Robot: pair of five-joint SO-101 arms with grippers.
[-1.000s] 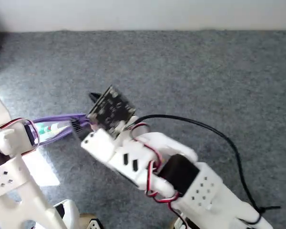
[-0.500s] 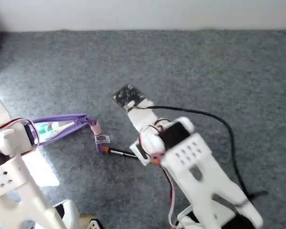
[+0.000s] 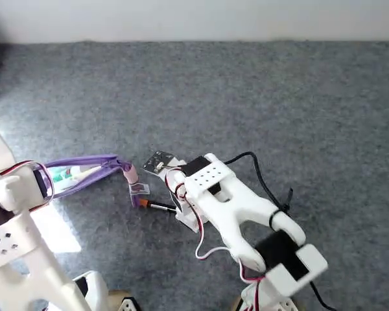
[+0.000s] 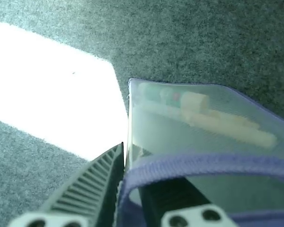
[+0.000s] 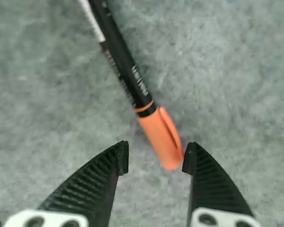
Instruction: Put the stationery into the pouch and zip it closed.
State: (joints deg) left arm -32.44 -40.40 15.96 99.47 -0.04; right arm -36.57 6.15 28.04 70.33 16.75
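Observation:
The translucent purple-edged pouch [image 3: 84, 171] lies on the grey carpet with pens and other stationery showing through its side [image 4: 199, 113]. My left gripper [image 4: 128, 165] is shut on the pouch's purple rim [image 4: 213, 164]. A pink zipper pull [image 3: 131, 173] and a clear tag [image 3: 139, 188] sit at the pouch's free end. Just beyond them lies a black pen [image 3: 161, 207] with an orange cap [image 5: 163, 137]. My right gripper [image 5: 154, 157] is open and low over the carpet. The cap end lies between its fingertips, close to one finger and untouched.
The right arm [image 3: 227, 207] stretches from the front edge towards the pen, with its black cable [image 3: 266, 188] looped beside it. A bright patch of sunlight [image 3: 55, 233] lies by the left arm's base. Open grey carpet extends behind and to the right.
The right arm pulled back from over the pouch's end, uncovering the pen on the carpet. It then folded down so its open gripper sits over the pen's cap. The left arm kept still.

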